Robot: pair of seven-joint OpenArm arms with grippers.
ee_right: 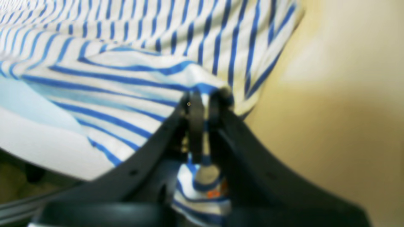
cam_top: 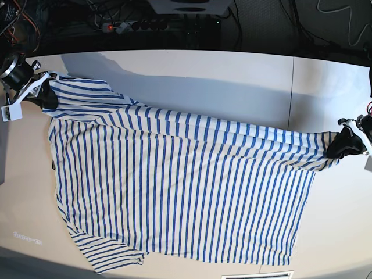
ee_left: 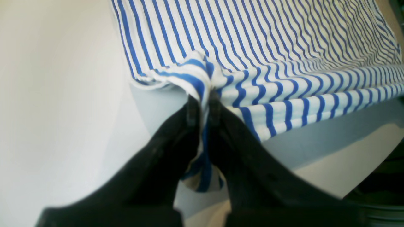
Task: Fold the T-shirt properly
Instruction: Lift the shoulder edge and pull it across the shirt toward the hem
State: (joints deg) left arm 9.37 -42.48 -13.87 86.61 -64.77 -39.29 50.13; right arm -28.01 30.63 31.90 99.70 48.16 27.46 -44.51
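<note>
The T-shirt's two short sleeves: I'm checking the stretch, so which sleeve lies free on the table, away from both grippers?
The sleeve at the near edge of the table in the base view. The other sleeve, at the far corner, is pinched by the right gripper.

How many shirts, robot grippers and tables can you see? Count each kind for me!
T-shirt: 1
Grippers: 2, the left gripper and the right gripper, each shut on the T-shirt
Table: 1
Total: 4
</note>
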